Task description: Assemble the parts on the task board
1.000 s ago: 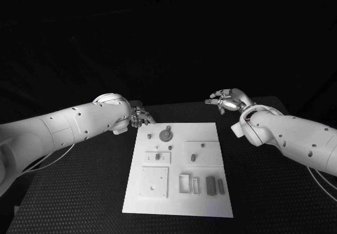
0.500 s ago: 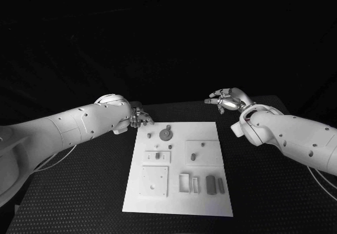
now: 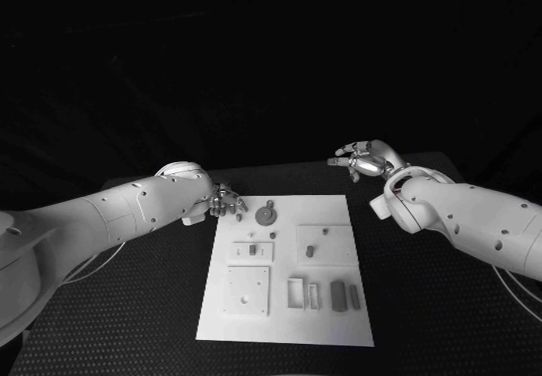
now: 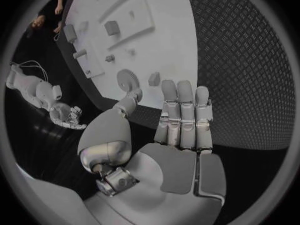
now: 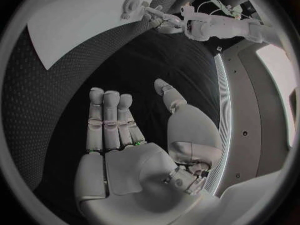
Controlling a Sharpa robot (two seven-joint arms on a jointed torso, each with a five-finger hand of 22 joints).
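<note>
Behind the left hand (image 3: 225, 203), task board (image 3: 327, 313) far corner partly hidden.

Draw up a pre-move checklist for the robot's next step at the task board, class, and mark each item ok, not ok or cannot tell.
1. Left hand empty, fingers apart: ok.
2. Left hand near the task board, at its far left corner: ok.
3. Right hand empty: ok, open above the black table, off the board.
4. Round disc part free to reach on the board's far end: ok.
5. Long grey parts seated in their slots: cannot tell.
</note>
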